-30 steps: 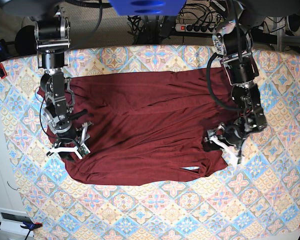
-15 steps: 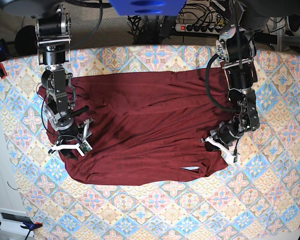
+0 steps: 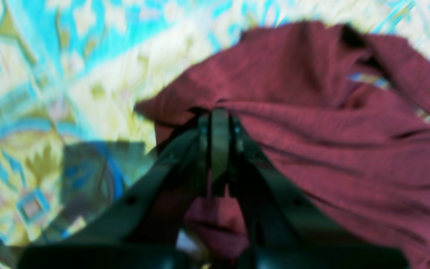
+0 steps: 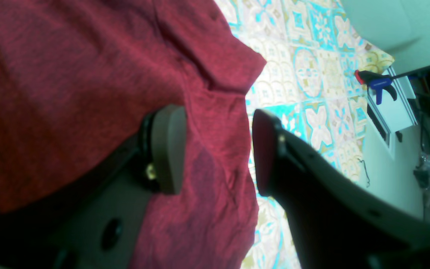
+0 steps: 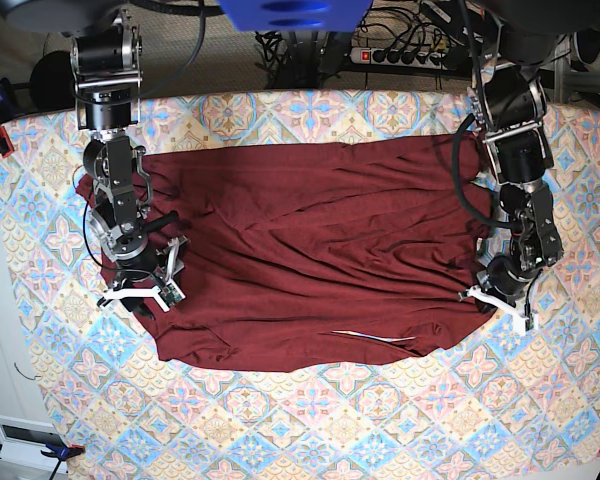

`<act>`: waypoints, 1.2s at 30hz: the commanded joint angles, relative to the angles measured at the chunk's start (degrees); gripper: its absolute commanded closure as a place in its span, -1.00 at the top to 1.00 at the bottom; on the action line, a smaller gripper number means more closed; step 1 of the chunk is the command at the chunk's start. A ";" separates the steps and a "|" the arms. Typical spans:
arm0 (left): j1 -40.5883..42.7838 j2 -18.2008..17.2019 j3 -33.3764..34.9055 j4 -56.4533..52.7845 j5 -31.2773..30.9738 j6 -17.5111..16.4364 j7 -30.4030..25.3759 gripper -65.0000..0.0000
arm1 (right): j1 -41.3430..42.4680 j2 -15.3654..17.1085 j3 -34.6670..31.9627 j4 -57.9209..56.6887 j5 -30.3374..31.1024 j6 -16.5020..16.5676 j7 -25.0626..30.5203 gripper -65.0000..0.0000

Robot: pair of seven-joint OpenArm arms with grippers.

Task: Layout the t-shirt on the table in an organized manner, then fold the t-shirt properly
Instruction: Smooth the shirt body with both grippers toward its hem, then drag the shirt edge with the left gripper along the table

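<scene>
While the t-shirt (image 5: 300,255) is lying spread across the middle of the table (image 5: 310,430), we are looking at it from above as a wide maroon sheet with long creases running across it and a slightly uneven lower hem. The patterned table cloth is showing all around it.

We are seeing the left gripper (image 3: 218,123) pressed together on a fold of the t-shirt's edge; in its wrist view the two jaws are meeting with cloth bunched right at their tips, and the fabric (image 3: 312,130) is rising in a ridge away from them. That view is blurred, so finer detail is escaping us. In the base view this gripper (image 5: 497,298) is sitting at the shirt's edge on the picture's right, where the cloth is drawn out to a point.

We are finding the right gripper (image 4: 215,149) with its jaws standing well apart and nothing between them but the shirt lying below. One pad (image 4: 168,149) is hanging over the fabric, the other finger (image 4: 265,149) over the shirt's border beside the bare tiles. In the base view it (image 5: 140,290) is poised over the shirt's side on the picture's left.

A blue and red clamp (image 4: 377,84) is at the table's left edge in the base view.
</scene>
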 commanded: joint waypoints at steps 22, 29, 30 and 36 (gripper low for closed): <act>-2.22 -1.12 -6.65 5.29 -0.75 -0.14 6.39 0.23 | 1.32 0.51 0.34 1.52 0.30 -0.47 -3.34 -0.13; 3.59 -0.86 -10.61 19.53 -0.75 -0.32 14.13 0.22 | 1.23 0.51 0.26 1.52 0.30 -0.47 -3.16 -0.13; 4.73 -0.42 -10.52 21.46 -0.75 -0.41 15.88 0.22 | 1.23 0.51 0.26 1.52 0.30 -0.47 -3.16 -0.13; 11.67 3.36 -10.43 28.93 -0.75 -0.50 20.02 0.22 | 1.23 0.51 0.17 1.52 0.30 -0.38 -3.25 -0.13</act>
